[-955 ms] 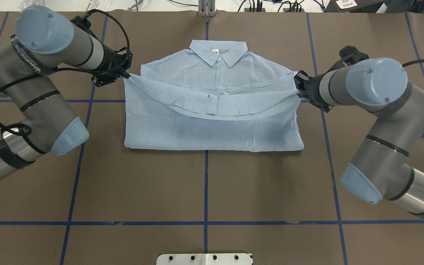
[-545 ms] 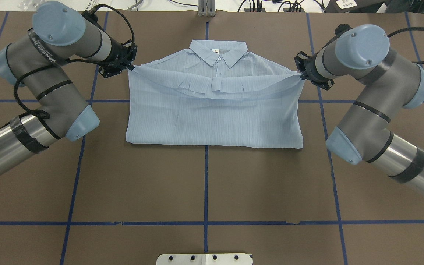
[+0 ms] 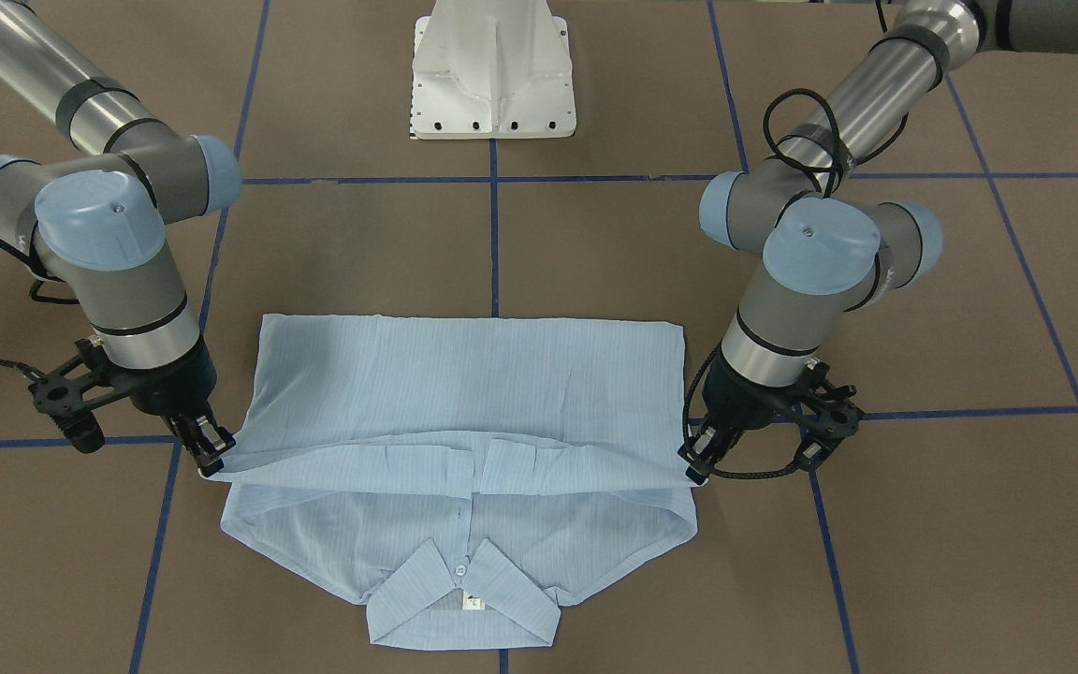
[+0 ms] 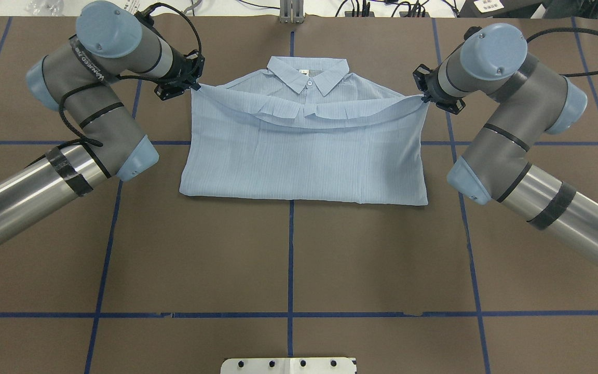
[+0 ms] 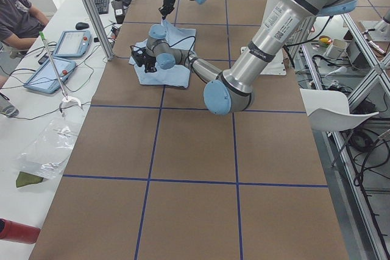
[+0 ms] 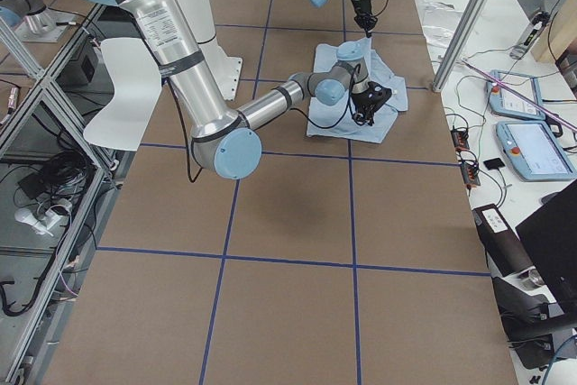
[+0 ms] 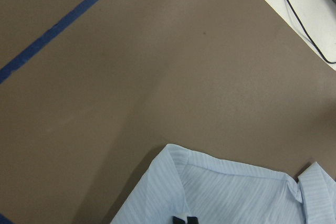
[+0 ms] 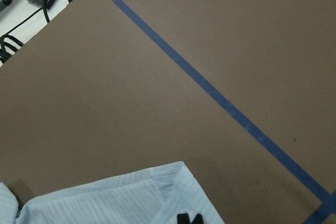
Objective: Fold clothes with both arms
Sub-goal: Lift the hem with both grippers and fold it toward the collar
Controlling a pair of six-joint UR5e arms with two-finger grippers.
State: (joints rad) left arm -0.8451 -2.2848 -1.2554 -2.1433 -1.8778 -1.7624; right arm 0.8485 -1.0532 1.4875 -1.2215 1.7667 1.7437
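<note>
The pale-blue striped shirt [image 4: 304,161] lies flat on the brown table, collar [image 4: 309,75] at the far side, and also shows in the front view [image 3: 464,393]. Its lower part is doubled over toward the collar. My left gripper [image 4: 195,86] is shut on the left corner of the lifted edge, and my right gripper [image 4: 424,98] is shut on the right corner. The edge sags between them, just short of the collar. In the front view the left gripper [image 3: 696,468] is on the right and the right gripper [image 3: 211,459] on the left. Both wrist views show shirt cloth [image 7: 220,192] [image 8: 121,198] at the fingertips.
The white pedestal base [image 3: 492,75] stands at the robot's side of the table. Blue tape lines [image 4: 290,259] cross the brown table cover. Tablets [image 5: 61,44] and cables lie beyond the table's far edge, where a person [image 5: 18,16] sits.
Both grippers have carried the shirt's lifted edge away from the robot toward the collar. The folded layer now covers more of the chest, and both elbows have swung forward.
</note>
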